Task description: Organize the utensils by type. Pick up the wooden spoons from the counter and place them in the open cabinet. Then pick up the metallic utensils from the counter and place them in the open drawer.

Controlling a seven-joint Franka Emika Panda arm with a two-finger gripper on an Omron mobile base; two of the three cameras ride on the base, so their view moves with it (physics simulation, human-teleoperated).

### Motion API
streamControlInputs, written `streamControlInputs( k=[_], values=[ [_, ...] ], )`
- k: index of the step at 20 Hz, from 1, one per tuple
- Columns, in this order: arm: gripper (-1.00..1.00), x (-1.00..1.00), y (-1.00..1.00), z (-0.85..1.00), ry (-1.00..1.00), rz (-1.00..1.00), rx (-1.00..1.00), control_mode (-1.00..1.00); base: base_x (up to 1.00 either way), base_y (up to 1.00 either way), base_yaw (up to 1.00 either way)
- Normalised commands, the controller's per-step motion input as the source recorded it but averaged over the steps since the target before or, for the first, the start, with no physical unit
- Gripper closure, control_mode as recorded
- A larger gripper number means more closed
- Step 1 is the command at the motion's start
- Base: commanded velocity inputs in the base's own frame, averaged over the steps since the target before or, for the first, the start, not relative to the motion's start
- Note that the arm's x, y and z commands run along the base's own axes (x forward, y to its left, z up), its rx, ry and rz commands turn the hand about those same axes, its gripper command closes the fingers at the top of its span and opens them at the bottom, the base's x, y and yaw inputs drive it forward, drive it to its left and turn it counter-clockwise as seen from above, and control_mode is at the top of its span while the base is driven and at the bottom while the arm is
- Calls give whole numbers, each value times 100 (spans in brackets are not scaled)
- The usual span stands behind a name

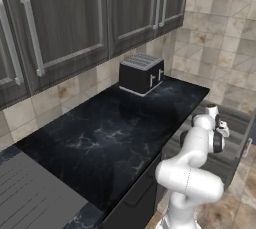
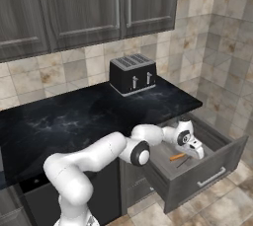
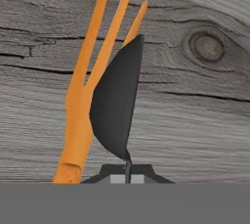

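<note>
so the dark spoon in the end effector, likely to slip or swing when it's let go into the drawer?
Probably stiff: the dark flat-bowled metal spoon holds its shape. Pinched by its thin neck only, so it might pivot. Once released it would likely settle flat beside the orange three-tined fork on the grey wood drawer floor, not roll.

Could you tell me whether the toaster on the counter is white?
No, the toaster standing at the back of the dark counter is black, with slots on top.

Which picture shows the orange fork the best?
The hand view: the orange fork lies big and close on the wooden drawer floor, its three prongs clear. The right base view shows it only as a tiny orange sliver in the open drawer.
</note>
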Motion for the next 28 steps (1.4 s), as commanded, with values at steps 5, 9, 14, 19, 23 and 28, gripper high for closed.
streamControlInputs(
  k=[5, 9, 14, 19, 23, 28],
  values=[
    [-100, 11, -39, 2, 10, 0, 9, -100, 0, 0, 0],
    [-100, 8, -36, 26, 8, 0, 19, -100, 0, 0, 0],
    [-100, 7, -18, 46, 2, 0, 27, -100, 0, 0, 0],
    [-100, 10, -1, 76, 5, 0, 22, -100, 0, 0, 0],
    [-100, 1, -4, 80, 1, 0, 18, -100, 0, 0, 0],
    [-100, -10, -3, 89, 0, 0, 7, -100, 0, 0, 0]
  ],
)
